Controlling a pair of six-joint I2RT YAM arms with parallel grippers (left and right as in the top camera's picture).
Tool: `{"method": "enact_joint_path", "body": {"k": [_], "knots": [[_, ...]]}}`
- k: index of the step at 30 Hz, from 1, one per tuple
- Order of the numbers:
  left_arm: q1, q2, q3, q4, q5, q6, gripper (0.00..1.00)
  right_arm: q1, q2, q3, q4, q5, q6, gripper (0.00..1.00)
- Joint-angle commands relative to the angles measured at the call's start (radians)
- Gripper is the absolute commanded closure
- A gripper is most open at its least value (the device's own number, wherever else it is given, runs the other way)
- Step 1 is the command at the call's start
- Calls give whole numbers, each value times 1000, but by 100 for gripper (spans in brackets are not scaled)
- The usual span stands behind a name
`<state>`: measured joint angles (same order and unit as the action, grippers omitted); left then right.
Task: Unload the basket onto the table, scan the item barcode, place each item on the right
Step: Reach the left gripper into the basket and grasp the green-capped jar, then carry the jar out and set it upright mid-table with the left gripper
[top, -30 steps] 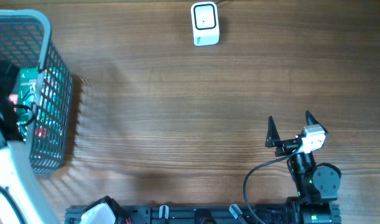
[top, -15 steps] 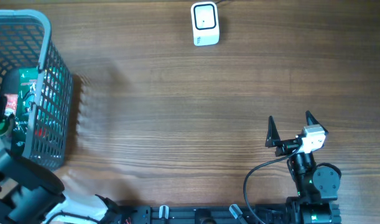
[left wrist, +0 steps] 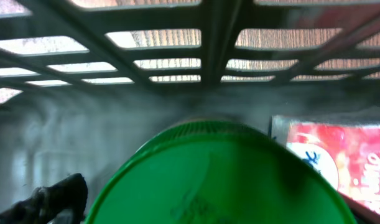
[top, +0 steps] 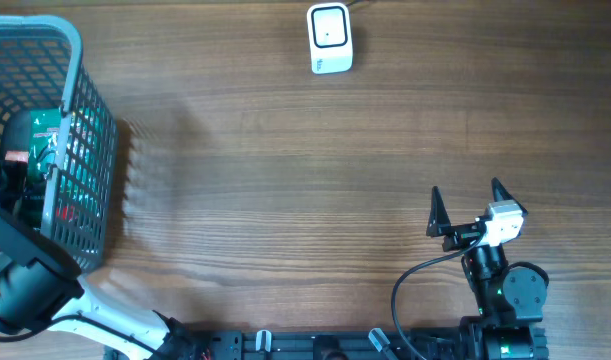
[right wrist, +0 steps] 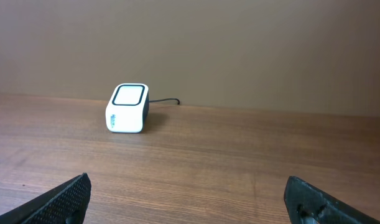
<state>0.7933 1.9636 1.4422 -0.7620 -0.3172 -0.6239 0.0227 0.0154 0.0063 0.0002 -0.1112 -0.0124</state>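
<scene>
**Green-topped item in the basket, left gripper wide around it**

The item (left wrist: 221, 180) sits inside the grey mesh basket (top: 80, 60) at the left edge of the table (top: 285, 180). From the left wrist it shows a round, bright green top with a ribbed rim. A red pack (left wrist: 339, 155) with a white label lies just beside it.

The left gripper (left wrist: 190, 218) is down in the basket, jaws wide. 2 dark fingers show, one on each side of the item, and whether they touch cannot be told.

The right gripper (top: 465, 190) is wide open and empty at the front right. The white scanner (top: 329, 38) stands at the far edge, well apart.
</scene>
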Motion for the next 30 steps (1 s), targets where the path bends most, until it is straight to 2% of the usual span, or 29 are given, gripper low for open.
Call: {"method": "enact_joint_path", "body": {"k": [1, 4, 6, 14, 21, 26, 30], "knots": [[2, 21, -11, 29, -9, 45, 17, -5, -5, -1, 5, 10, 13, 0], [2, 21, -11, 37, -10, 70, 40, -5, -5, -1, 5, 10, 13, 0], [2, 21, -11, 37, -10, 70, 50, -5, -5, -1, 5, 10, 13, 0], [-3, -84, 23, -18, -8, 70, 52, -5, -5, -1, 5, 10, 13, 0], [-108, -436, 125, -61, 114, 66, 51, -5, -5, -1, 5, 10, 13, 0], [-287, -727, 139, -4, 165, 66, 51, -5, -5, -1, 5, 10, 13, 0], [-582, -825, 138, -20, 266, 66, 49, -5, -5, -1, 5, 10, 13, 0]]}}
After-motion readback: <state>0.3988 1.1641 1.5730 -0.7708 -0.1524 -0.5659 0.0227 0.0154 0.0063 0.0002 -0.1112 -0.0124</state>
